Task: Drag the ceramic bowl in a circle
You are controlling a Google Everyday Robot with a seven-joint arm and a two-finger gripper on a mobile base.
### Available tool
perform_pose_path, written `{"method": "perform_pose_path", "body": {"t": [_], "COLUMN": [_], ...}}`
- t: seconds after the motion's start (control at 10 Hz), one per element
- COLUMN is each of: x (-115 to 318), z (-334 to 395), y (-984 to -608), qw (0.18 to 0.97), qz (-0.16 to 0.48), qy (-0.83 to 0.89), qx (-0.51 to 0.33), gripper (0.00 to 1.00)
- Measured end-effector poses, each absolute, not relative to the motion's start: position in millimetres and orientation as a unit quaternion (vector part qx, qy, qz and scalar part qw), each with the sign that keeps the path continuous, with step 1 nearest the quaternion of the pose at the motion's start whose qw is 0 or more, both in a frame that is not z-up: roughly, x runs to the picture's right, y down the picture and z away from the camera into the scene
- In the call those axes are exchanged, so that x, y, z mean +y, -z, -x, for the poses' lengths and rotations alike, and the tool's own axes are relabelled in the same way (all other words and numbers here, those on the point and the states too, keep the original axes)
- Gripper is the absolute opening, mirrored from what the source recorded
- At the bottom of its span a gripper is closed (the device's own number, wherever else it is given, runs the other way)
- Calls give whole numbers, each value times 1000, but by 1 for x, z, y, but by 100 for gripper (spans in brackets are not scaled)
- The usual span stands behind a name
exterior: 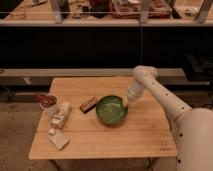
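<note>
The ceramic bowl (111, 110) is a wide glossy green bowl, standing near the middle of the wooden table (125, 140). My white arm reaches in from the right and bends down to the bowl's right rim. There the gripper (125, 103) is shut, its tip touching the rim. Whether the rim is pinched between the fingers is hidden by the wrist.
A brown snack bar (88, 104) lies just left of the bowl. Further left are a small white cup with red contents (47, 102) and pale packets (60, 116), with another (59, 141) near the front left edge. Dark shelving runs behind the table.
</note>
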State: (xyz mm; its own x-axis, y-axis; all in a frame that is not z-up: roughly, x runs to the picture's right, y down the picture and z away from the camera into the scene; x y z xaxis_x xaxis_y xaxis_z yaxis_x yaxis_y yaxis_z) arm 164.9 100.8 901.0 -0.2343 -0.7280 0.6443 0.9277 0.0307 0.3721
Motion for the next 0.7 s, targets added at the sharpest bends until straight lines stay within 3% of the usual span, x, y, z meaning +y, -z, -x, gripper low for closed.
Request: {"method": "perform_pose_path", "body": {"t": [0.3, 0.7], "x": [143, 188], "z": [-222, -236], "y": [-880, -831], "qw": [620, 612], "qz": [164, 176], "qy": [666, 675], "qx": [-381, -373], "gripper": [0, 0]}}
